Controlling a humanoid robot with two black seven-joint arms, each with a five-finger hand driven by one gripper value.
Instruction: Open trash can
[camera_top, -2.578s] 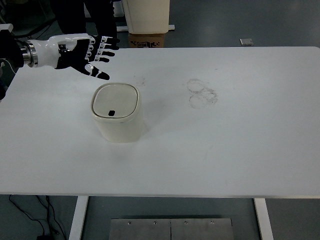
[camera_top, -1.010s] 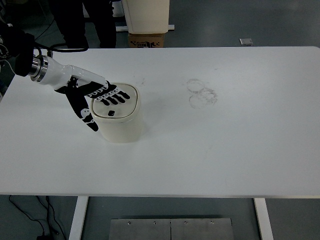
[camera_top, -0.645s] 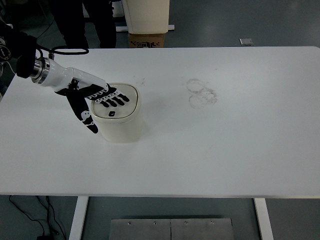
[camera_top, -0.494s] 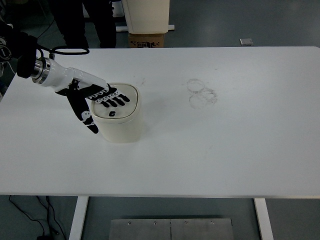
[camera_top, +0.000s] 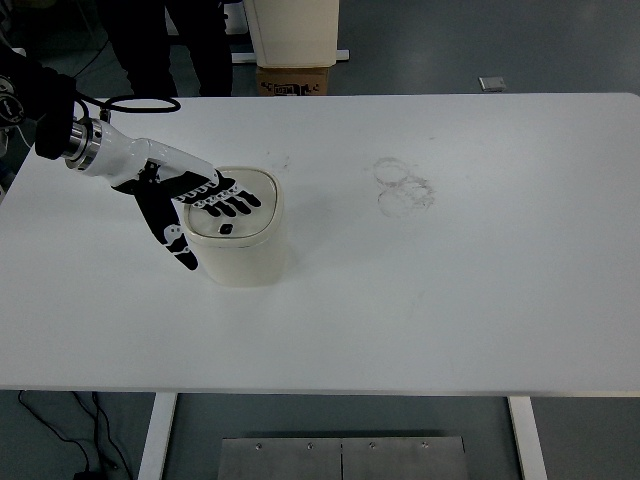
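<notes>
Lowered from its earlier hover near the counter's far-left corner, the left robot hand (camera_top: 195, 203) now lies flat across the lid of the cream trash can (camera_top: 240, 240), its four black fingers (camera_top: 232, 203) spread and extended toward the lid's center, gripping nothing. Its thumb (camera_top: 178, 245) points down and away, hanging over the can's left side. The white forearm (camera_top: 125, 158) slants in from the left edge, descending toward the can, with a black cable (camera_top: 130, 101) looping behind the wrist. The trash can stands upright on the white counter (camera_top: 450, 290), in its left half, lid closed, a small dark button (camera_top: 227, 229) visible just beyond the fingertips. Faint ring marks (camera_top: 403, 186) stain the counter toward its far edge, well apart from the can.
</notes>
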